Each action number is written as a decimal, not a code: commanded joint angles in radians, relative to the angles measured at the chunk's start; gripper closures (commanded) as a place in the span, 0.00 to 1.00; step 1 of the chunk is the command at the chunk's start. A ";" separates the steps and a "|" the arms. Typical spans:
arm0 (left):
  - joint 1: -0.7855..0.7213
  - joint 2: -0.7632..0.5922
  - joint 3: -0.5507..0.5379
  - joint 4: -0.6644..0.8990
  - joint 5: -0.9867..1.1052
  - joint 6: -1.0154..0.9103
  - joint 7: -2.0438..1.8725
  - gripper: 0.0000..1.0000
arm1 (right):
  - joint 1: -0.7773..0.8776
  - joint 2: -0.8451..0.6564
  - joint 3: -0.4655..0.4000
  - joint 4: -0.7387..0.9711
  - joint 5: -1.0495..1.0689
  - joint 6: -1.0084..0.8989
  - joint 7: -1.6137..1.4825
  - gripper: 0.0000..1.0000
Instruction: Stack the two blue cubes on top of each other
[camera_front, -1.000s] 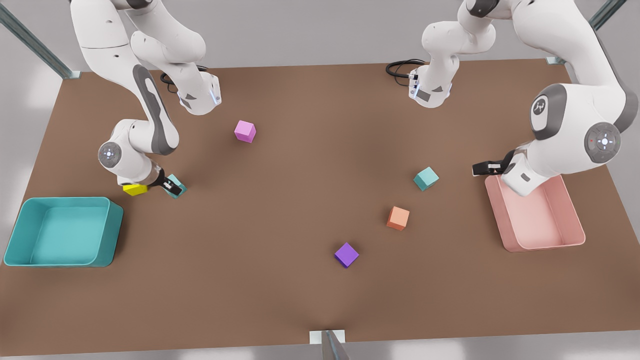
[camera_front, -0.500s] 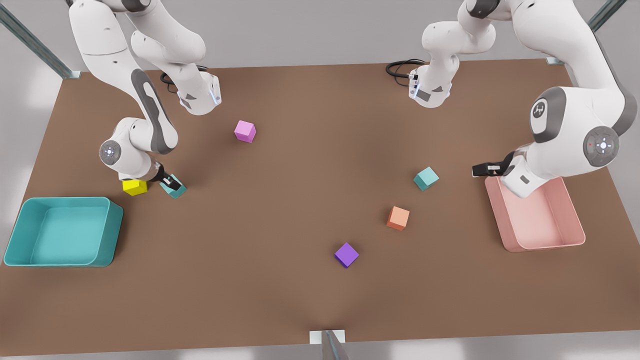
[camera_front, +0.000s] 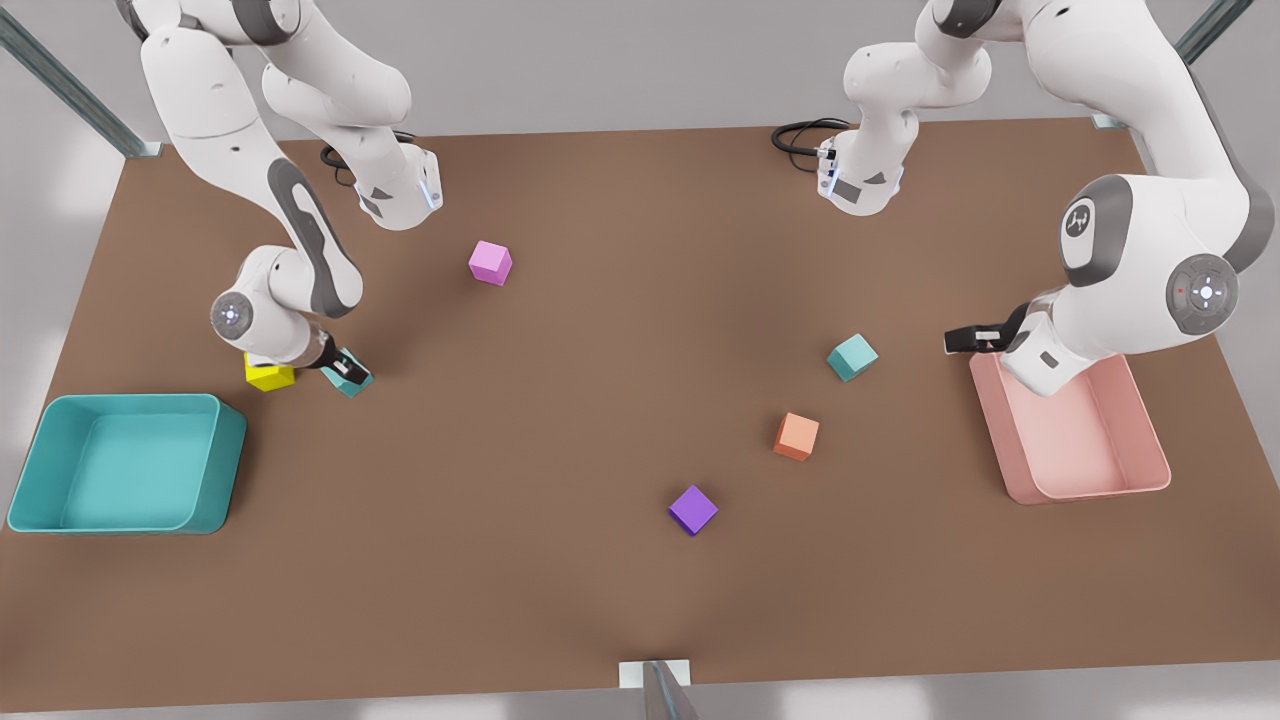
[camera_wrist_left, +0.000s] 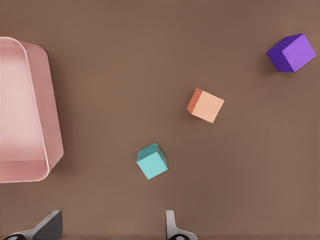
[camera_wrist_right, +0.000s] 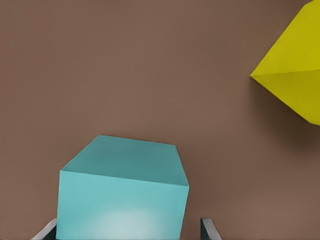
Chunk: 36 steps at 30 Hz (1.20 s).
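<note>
The right gripper (camera_front: 347, 372), at the front view's left, has barely moved over the last second, and the blue cube (camera_front: 349, 375) between its fingers still rests on the table. In the right wrist view the fingers (camera_wrist_right: 45, 232) are open around the cube, with a gap at the right finger. The yellow cube (camera_front: 269, 376) sits just beside it at 9 o'clock.

The grasp is not made yet; next the fingers close on the cube. The second blue cube (camera_front: 852, 357) lies well apart on the bench (camera_front: 600, 600). The left gripper (camera_front: 975, 338) waits at 3 o'clock of it, over the pink bin (camera_front: 1140, 480), fingers (camera_wrist_left: 171, 226) apart.
</note>
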 joint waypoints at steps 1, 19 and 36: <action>0.001 0.000 0.000 0.001 0.001 -0.010 -0.001 0.00 | 0.000 0.015 0.000 0.002 0.002 0.029 -0.021 0.00; -0.001 0.005 0.000 0.001 0.001 -0.010 -0.001 0.00 | 0.000 0.031 0.011 0.045 0.005 0.032 -0.023 0.31; -0.002 -0.033 0.153 -0.680 -0.055 0.593 -0.309 0.00 | 0.643 0.453 0.200 0.732 0.232 0.090 0.689 0.29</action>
